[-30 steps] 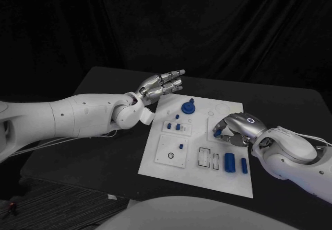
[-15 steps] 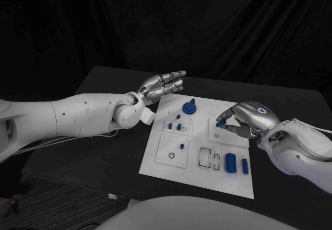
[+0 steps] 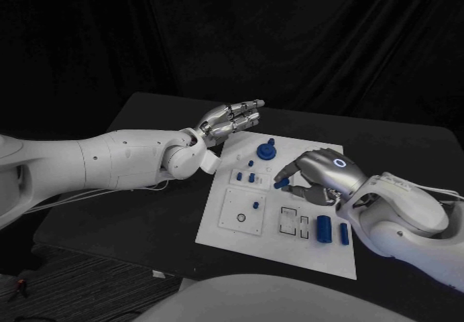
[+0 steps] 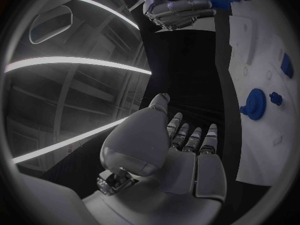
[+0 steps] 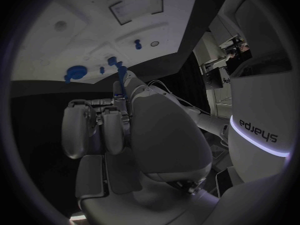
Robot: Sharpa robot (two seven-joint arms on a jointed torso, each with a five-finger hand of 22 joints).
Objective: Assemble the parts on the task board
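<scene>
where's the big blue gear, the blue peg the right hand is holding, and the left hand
big blue gear [image 3: 266,149], head view, on its round top face
blue peg [image 3: 282,183], head view, on the end showing below the fingers
left hand [image 3: 230,121], head view, on the back of the hand

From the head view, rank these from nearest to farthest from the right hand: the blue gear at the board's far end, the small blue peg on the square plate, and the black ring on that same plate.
Measured from the right hand:
1. Small blue peg, on the square plate, toward the board's middle.
2. Blue gear, at the board's far end; close to the peg's distance, so this order is tentative.
3. Black ring, near the plate's middle, clearly farthest.
</scene>
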